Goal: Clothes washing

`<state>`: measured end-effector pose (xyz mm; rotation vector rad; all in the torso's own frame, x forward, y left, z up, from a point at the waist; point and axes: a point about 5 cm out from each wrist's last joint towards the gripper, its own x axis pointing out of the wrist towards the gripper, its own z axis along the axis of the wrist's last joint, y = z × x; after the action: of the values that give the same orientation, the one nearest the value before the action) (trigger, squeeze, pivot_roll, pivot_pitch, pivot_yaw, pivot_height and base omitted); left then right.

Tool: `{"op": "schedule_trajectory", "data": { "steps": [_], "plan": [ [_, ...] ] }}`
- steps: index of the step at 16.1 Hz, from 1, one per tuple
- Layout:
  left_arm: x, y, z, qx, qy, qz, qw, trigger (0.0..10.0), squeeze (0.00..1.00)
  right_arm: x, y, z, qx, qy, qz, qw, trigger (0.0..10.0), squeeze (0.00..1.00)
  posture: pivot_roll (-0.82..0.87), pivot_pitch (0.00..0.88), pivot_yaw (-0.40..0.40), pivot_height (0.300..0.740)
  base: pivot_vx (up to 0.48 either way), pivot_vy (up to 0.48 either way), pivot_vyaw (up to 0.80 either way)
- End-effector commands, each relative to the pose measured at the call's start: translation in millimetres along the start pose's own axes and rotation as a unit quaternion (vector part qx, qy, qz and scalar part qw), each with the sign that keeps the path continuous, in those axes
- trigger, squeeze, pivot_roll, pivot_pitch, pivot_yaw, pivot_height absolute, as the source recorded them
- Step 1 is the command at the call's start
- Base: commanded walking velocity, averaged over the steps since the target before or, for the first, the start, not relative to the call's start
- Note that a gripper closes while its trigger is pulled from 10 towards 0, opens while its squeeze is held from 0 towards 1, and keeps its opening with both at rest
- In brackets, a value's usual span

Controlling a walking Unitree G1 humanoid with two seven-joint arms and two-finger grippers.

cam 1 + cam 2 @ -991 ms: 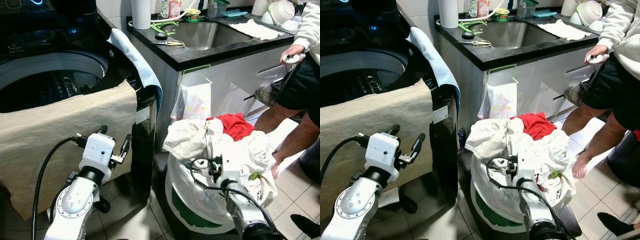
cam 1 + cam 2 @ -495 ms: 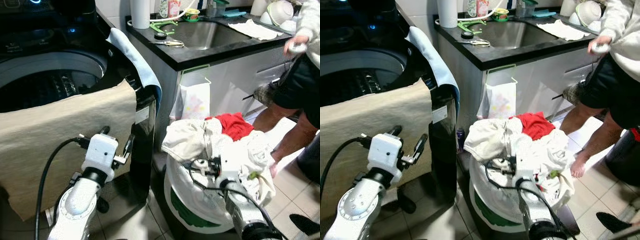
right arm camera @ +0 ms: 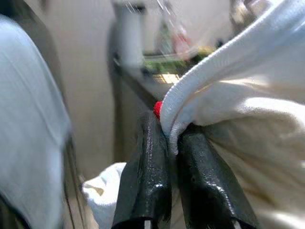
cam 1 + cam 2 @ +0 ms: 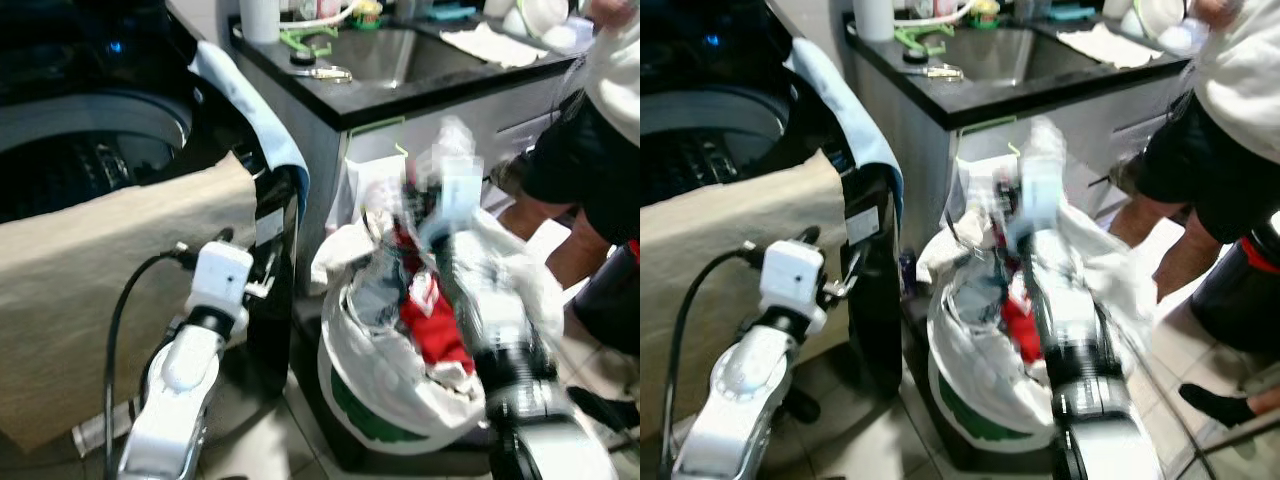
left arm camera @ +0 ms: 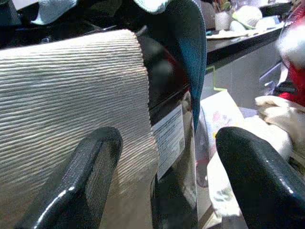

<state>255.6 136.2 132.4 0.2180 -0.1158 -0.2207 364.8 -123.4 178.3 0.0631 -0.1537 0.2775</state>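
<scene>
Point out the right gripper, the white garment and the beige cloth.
right gripper [image 3: 171, 138]: right wrist view, between fingertips.
white garment [image 3: 248, 95]: right wrist view, body.
beige cloth [image 5: 62, 95]: left wrist view, ribbed face.

The left arm [image 4: 185, 365] is held low and bent upward, its white wrist block raised before the robot's left side. The left end effector [image 5: 164, 157] is seen with its two black fingers [image 5: 90, 162] spread wide apart, nothing between them. The right arm [image 4: 500, 340] is raised and blurred by motion, reaching forward and up on the robot's right side. The right end effector [image 3: 172, 138] is seen with its fingers [image 3: 150, 162] pressed together on a fold of white garment [image 3: 238, 95].
</scene>
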Motion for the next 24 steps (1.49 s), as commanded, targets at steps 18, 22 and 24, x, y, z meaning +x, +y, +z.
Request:
{"op": "schedule_trajectory", "data": {
  "steps": [18,22,24],
  "plan": [
    [0.7,-2.5,-10.8,-0.001,-0.006,0.038,0.999,10.0,0.0,26.1,65.5,66.3,0.09,-0.043,0.189,0.977,0.0,0.0,0.19,0.0,-0.172,0.74,0.0,0.0,0.0],
    [-7.1,-5.8,-12.1,-0.001,0.003,0.029,1.0,10.0,0.0,-9.1,81.2,-36.0,0.08,0.105,0.179,0.975,0.0,1.0,0.19,0.0,-0.157,0.74,0.0,0.0,0.0],
    [-10.1,-2.9,-12.1,0.003,0.006,0.03,1.0,10.0,0.0,-30.0,77.7,-60.6,0.054,0.154,0.199,0.966,0.0,1.0,0.2,0.0,-0.159,0.74,0.0,0.0,0.0]
  ]
}}
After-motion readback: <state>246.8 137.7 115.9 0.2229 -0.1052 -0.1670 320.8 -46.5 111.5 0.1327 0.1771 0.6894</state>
